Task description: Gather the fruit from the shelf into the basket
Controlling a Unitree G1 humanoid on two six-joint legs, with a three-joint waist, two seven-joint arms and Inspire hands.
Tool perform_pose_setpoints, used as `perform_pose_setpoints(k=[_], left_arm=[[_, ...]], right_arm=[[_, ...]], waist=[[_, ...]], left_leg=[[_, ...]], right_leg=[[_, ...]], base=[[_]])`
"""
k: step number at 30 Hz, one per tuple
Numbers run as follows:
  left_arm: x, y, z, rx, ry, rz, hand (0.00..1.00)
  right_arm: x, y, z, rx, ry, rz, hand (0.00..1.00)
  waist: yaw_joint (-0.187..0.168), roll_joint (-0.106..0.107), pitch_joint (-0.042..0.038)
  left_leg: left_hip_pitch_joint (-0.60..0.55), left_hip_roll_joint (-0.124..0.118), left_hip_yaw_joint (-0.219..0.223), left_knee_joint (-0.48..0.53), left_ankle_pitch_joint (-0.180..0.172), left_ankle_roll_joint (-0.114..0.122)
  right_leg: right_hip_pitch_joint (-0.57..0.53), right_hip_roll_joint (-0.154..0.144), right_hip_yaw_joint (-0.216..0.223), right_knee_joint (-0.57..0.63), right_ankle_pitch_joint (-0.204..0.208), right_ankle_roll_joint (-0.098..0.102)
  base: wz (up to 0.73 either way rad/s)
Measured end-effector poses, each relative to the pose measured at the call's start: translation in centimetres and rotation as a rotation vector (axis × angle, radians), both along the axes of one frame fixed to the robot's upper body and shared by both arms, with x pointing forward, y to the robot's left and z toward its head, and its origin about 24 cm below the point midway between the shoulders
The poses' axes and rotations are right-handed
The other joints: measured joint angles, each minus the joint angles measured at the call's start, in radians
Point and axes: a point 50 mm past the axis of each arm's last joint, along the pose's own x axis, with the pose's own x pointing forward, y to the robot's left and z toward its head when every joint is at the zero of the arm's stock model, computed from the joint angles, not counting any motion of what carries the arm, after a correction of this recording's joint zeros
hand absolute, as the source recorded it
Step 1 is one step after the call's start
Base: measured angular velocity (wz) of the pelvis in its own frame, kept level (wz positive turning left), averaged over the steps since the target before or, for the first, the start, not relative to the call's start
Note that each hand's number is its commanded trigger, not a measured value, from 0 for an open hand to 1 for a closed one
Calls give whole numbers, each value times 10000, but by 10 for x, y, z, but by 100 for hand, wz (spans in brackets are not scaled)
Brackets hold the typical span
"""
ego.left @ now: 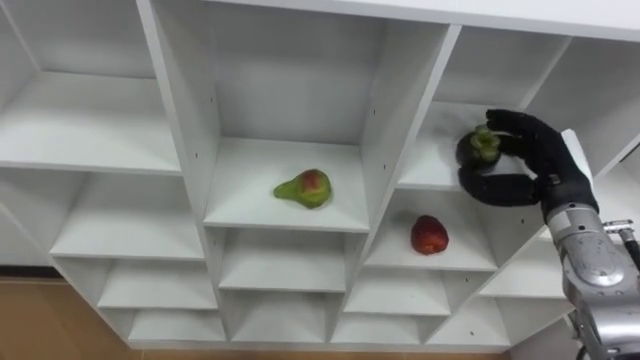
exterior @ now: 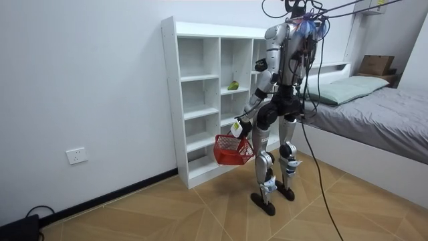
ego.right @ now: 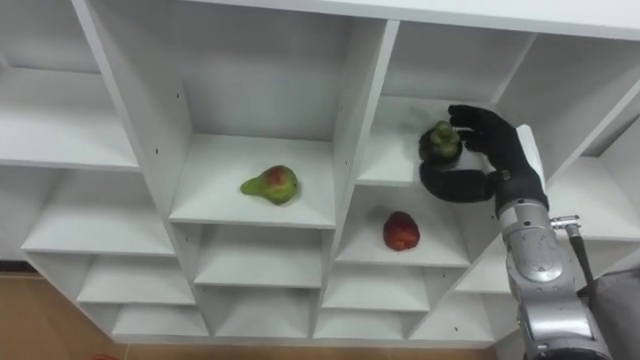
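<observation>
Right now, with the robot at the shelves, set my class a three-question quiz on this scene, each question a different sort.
1. True or false: the right hand is curled round the dark fruit.
2. Where is the red fruit? A) on the shelf below the dark fruit B) on the floor C) on a table
3. Fill in: the left hand holds a red ____.
Key: 1 true; 2 A; 3 basket.

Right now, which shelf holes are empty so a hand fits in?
The whole column left of the pear is bare, and so is the hole under it. Crowded: the right column, where the right hand is closing round a dark fruit above the apple.
</observation>
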Motion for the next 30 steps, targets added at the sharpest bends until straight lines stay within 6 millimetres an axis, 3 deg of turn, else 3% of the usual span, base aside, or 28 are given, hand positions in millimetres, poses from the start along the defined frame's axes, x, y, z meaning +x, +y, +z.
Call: perform_pose_setpoints(k=[4,30], left_arm=[[0,0,0,4,-8,-1,100],[4,0,1,87,-115,7,100]], right_arm=[[1,-1,1,3,-50,-54,100],[0,10,-1,128,156,589,100]], waist=[[1,76,-14],[-44,0,19]], left_leg=[[42,0,-3,-30,0,-1],[12,-1,36,-28,-1,0]], right_leg=[[22,-1,-1,-1,0,0],[-7,-8,4,14,0,1]], base=[[0],[0]])
